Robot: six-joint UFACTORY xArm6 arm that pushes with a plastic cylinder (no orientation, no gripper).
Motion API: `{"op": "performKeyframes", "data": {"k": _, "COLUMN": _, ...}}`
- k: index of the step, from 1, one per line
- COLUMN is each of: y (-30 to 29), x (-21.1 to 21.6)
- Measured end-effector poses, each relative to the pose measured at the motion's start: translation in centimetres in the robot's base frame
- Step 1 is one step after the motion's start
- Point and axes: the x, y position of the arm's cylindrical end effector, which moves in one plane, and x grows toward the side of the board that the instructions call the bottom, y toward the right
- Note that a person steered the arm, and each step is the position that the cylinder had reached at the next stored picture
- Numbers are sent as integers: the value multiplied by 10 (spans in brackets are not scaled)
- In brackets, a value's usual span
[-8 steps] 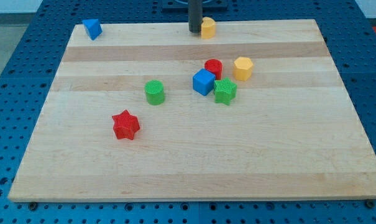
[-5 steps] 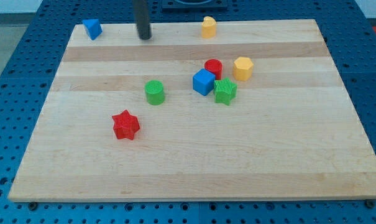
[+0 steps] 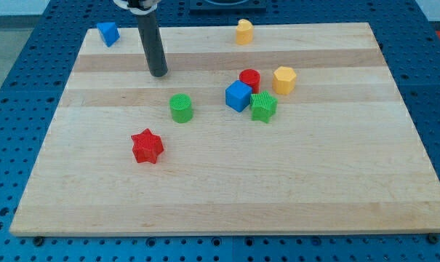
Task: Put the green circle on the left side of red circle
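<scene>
Camera view shows the green circle (image 3: 181, 108), a short ribbed cylinder, standing on the wooden board (image 3: 336, 182) well to the view's left of the red circle (image 3: 249, 78), with the blue cube (image 3: 238, 96) between them. Since the earlier frames my tip (image 3: 158, 73) has moved leftward from the yellow block (image 3: 244, 31) and then down the board. It holds nothing, and the green circle lies just below-right of it, apparently untouched.

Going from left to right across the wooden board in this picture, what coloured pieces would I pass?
Blue block → red star → green circle → blue cube → yellow block → red circle → green star → yellow hexagon.
</scene>
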Motion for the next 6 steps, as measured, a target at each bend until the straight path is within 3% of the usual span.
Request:
{"op": "performKeyframes", "data": {"k": 4, "y": 0, "x": 7}}
{"op": "performKeyframes", "data": {"k": 6, "y": -27, "x": 85}}
